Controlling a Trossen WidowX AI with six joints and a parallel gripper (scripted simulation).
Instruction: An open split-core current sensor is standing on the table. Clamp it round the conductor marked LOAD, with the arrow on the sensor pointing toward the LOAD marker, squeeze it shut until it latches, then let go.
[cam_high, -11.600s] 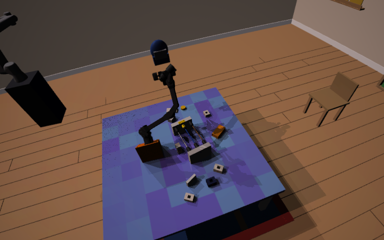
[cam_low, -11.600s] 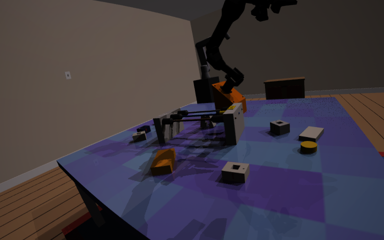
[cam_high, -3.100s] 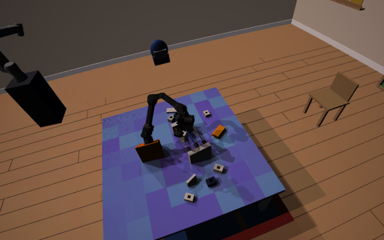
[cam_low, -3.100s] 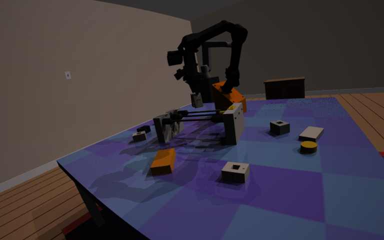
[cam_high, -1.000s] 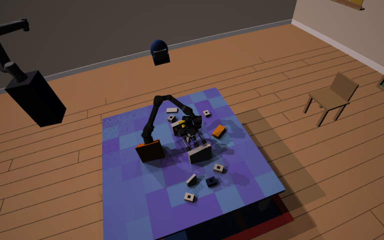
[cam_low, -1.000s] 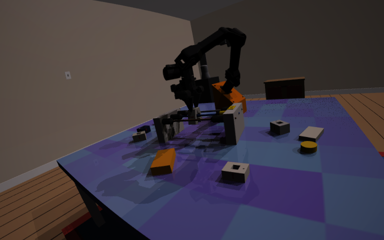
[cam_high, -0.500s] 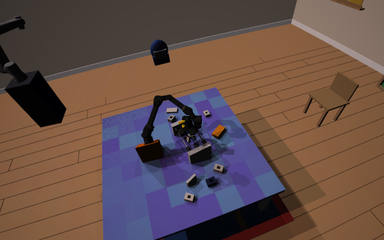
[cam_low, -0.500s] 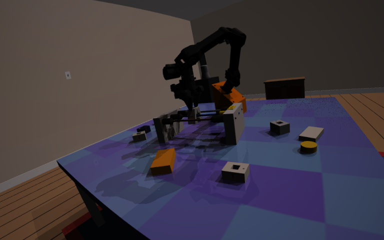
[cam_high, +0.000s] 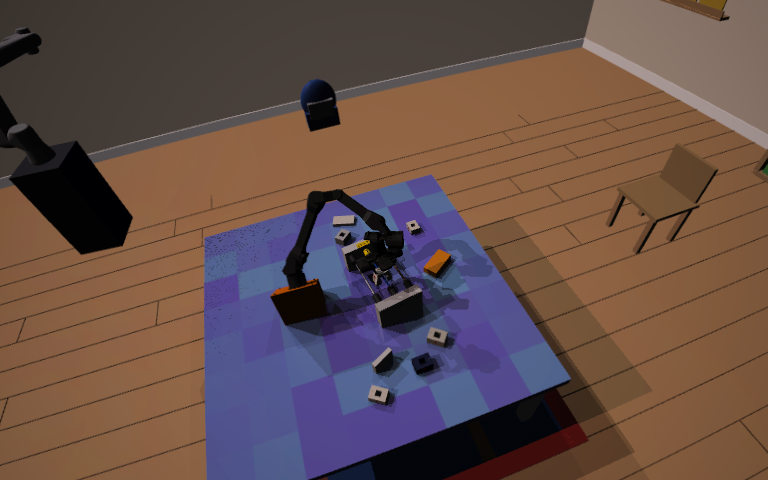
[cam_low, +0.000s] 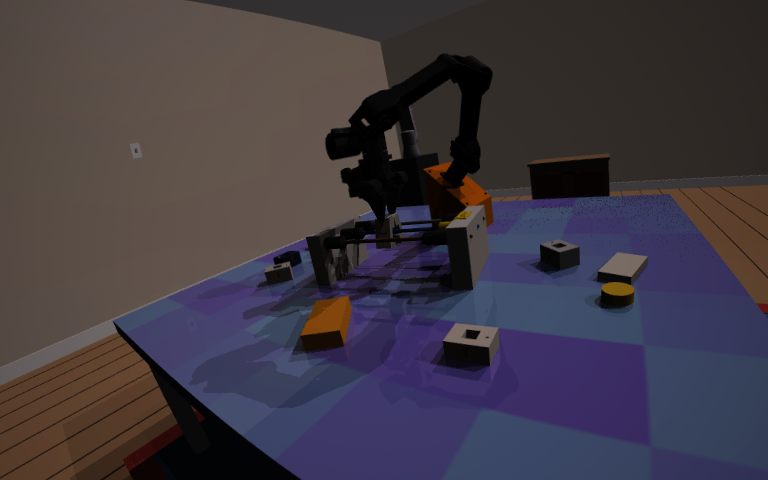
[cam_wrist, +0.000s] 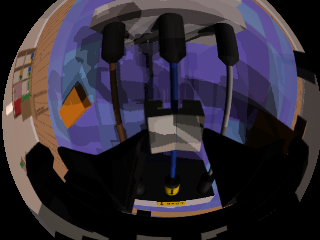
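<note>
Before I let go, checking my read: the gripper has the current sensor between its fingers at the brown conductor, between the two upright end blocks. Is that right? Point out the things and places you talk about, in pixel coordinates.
Not quite: the wrist view shows the sensor (cam_low: 385, 233) (cam_wrist: 175, 132) at the blue conductor (cam_low: 419, 228) (cam_wrist: 173, 164), not the brown one (cam_low: 390, 240) (cam_wrist: 116, 97). The rest is right.
</note>
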